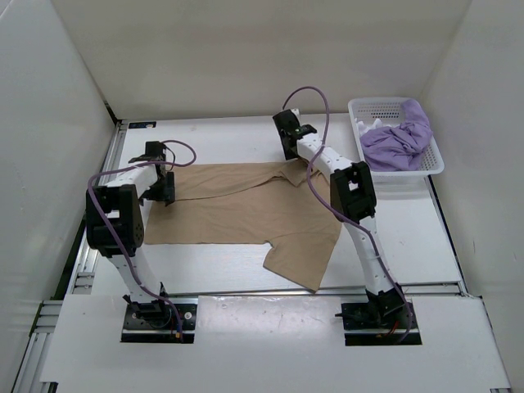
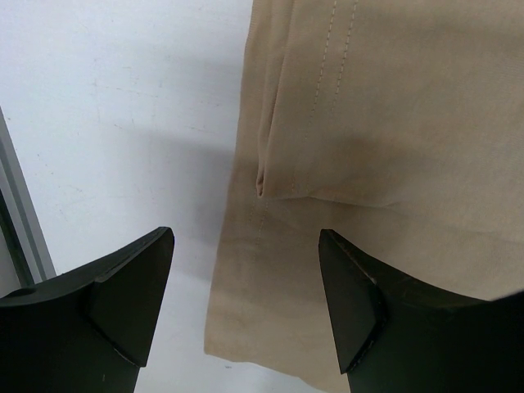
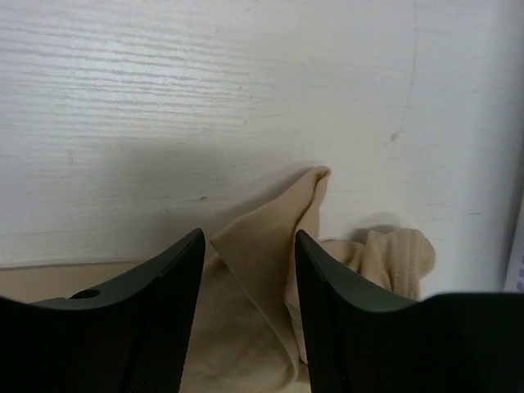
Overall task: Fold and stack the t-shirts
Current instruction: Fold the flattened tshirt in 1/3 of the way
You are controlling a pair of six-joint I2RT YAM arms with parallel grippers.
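Top view: 1 tan shirt (image 1: pixel 246 214) lies spread on the table (image 1: pixel 409 237). The left arm bends low at its hem and the right arm reaches forward to its collar.

Left wrist view: the left gripper (image 2: pixel 246 237) gapes open, straddling the hem edge.

Right wrist view: the right gripper (image 3: pixel 250 239) brackets a raised fold. A pinch cannot be told.

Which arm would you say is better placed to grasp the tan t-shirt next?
Probably the right: a raised fold of the tan t-shirt stands between the fingers of the right gripper. The left gripper hangs open over the flat hem edge.

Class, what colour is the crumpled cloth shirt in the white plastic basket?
Lavender purple shirt; top external view.
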